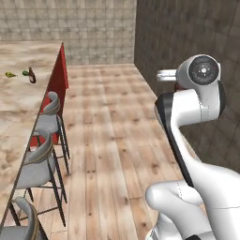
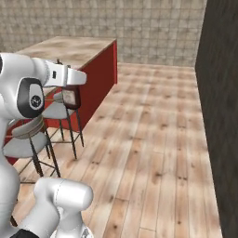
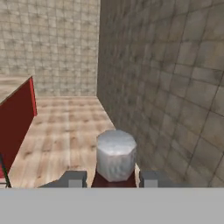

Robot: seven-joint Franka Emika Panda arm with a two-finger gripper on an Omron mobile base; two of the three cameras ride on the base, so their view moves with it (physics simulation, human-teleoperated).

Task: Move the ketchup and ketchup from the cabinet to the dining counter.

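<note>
Wood-plank floor (image 2: 148,139), beige tiled back wall (image 2: 139,28), darker tiled side wall (image 1: 187,33), grey bar stools (image 1: 40,164)

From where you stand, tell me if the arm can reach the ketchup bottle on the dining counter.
Probably not. The ketchup bottle stands far off on the dining counter, stools line its near edge, and the jaws are shut on a second bottle.

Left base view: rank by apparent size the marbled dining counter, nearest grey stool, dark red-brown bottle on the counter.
1. Beige marbled dining counter
2. Grey-seated bar stool, cropped by the frame and nearest the camera
3. Dark red-brown ketchup bottle, far off
</note>
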